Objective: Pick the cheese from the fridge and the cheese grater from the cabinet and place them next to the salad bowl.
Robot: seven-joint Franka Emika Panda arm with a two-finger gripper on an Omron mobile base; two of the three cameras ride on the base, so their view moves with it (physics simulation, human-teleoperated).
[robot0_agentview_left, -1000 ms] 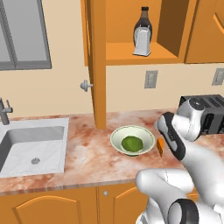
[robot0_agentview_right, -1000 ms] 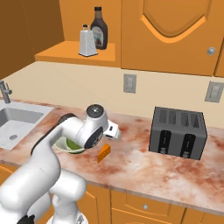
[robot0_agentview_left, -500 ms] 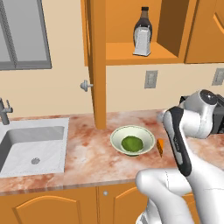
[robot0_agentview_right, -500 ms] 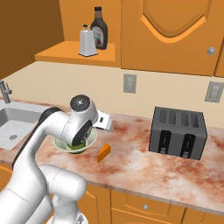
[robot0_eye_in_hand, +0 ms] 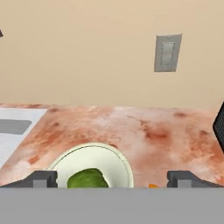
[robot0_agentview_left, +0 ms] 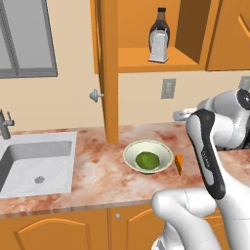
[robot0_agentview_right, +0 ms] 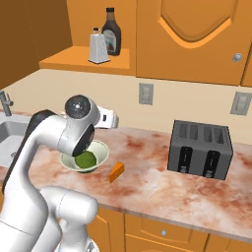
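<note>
Gripper [robot0_eye_in_hand: 112, 179] spread wide, empty, above table [robot0_eye_in_hand: 166, 131]. Salad bowl [robot0_eye_in_hand: 118, 164] below and between fingertips, near half cut off by frame edge. Cheese [robot0_agentview_right: 117, 172] just beside bowl; in hand view mere orange sliver at bottom. Cheese grater [robot0_agentview_right: 99, 47] on cabinet shelf [robot0_agentview_right: 74, 59] well above gripper, partly masking brown bottle [robot0_agentview_right: 112, 32].

Both base views are looking forward and down from behind the arm — left and right — sharing the salad bowl [robot0_agentview_left: 148, 156] [robot0_agentview_right: 84, 157]. The hand view is facing the wall, sitting close over that bowl [robot0_eye_in_hand: 94, 165].
</note>
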